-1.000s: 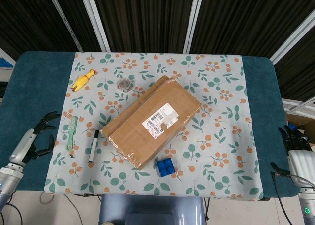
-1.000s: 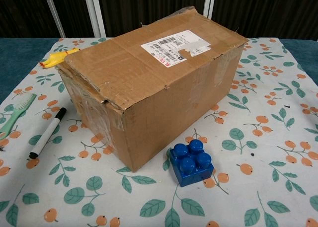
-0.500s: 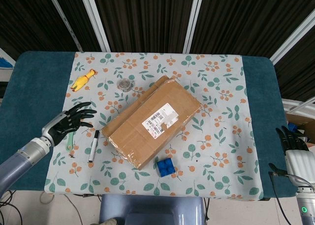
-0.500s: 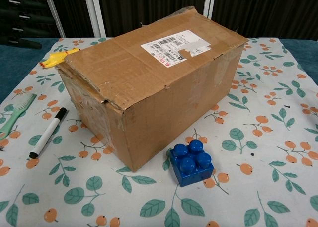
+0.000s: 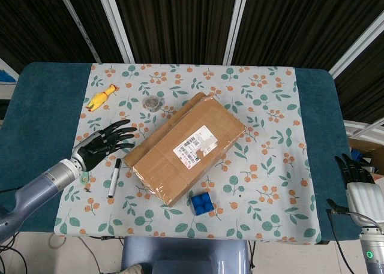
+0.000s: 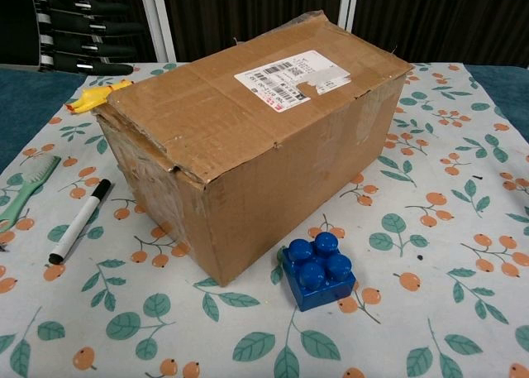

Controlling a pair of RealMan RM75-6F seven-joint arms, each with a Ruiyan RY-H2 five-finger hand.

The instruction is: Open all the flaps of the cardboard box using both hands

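Box (image 5: 186, 148) sits mid-table, flaps shut. Left fingers (image 5: 120, 134) are spread wide, holding nothing, tips aimed at its 9 o'clock end; left hand (image 5: 99, 145) hovers over the comb (image 5: 87, 160). Right hand (image 5: 351, 171), far out at 4 o'clock, also holds nothing, fingers apart. Cardboard looks stiff, light and worn; the frayed seam edge (image 6: 178, 165) seems the best place to hook fingertips.

A white shipping label (image 6: 285, 74) with barcodes sits on top of the cardboard box (image 6: 248, 146). Its print is too small to read. No other text shows.
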